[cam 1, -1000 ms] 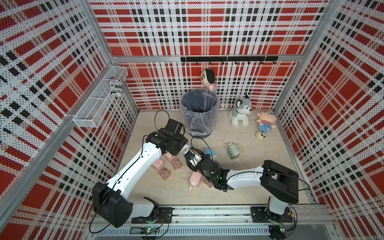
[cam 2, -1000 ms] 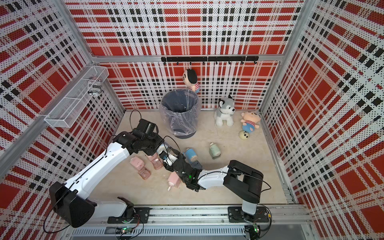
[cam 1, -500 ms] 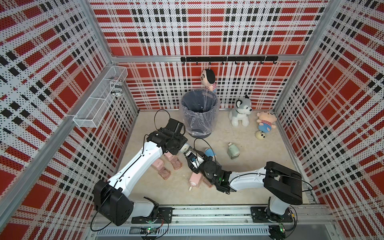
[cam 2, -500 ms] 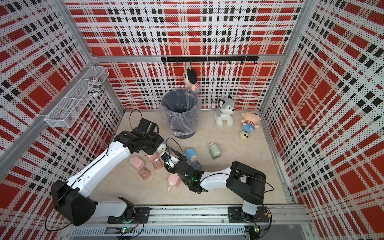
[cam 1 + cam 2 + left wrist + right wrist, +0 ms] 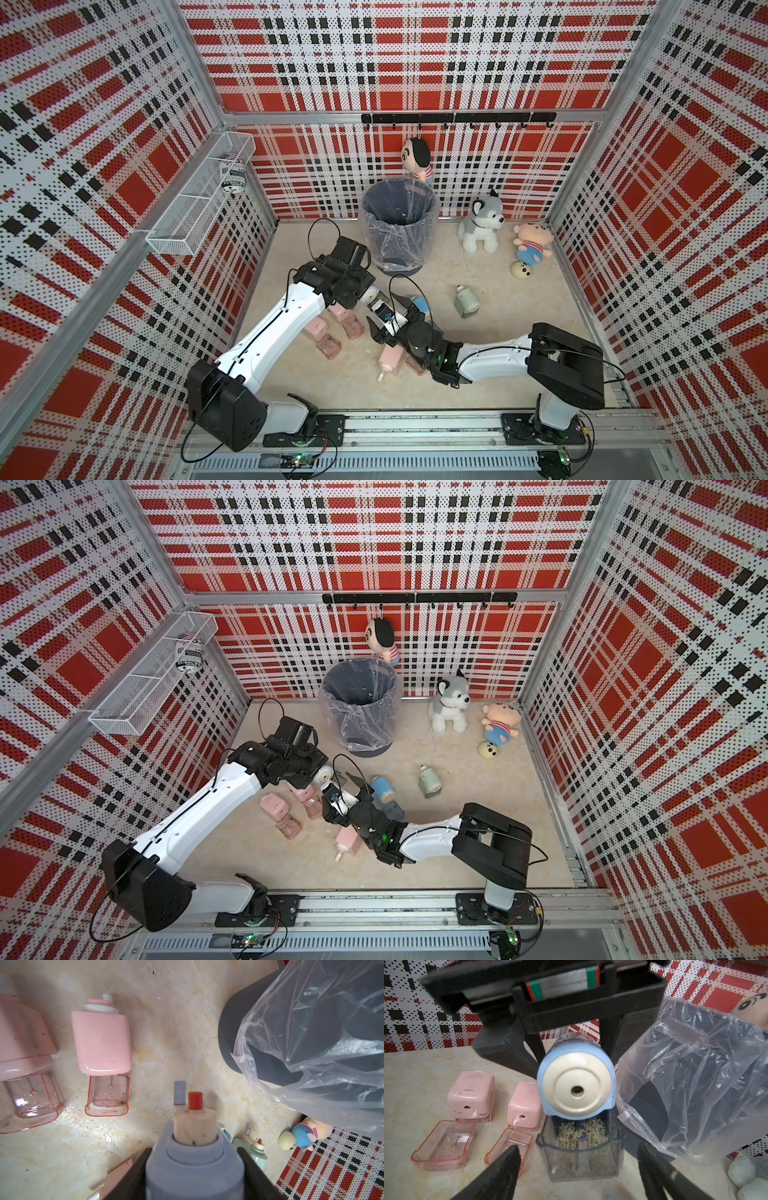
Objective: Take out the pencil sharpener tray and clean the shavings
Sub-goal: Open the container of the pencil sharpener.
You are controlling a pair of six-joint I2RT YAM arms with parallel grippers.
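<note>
A: Right gripper (image 5: 577, 1147) stands wide, jaws flanking the grey tray (image 5: 583, 1164) without gripping it. Left gripper (image 5: 191, 1167) clamps the blue sharpener (image 5: 577, 1088), with the tray drawn partway out.
B: Risk?
A: That loose tray could slide free and dump shavings (image 5: 569, 1134) short of the bin (image 5: 652, 1109). A skewed close might tip it.
B: Room?
A: Tight. The liner (image 5: 706, 1095) is just beside one jaw and the empty pink trays (image 5: 444, 1142) are beside the other. There's bare table (image 5: 332, 386) toward the rail (image 5: 415, 424).

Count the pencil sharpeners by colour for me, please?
Pink sharpener: 3
Blue sharpener: 2
Green sharpener: 1
Total: 6
</note>
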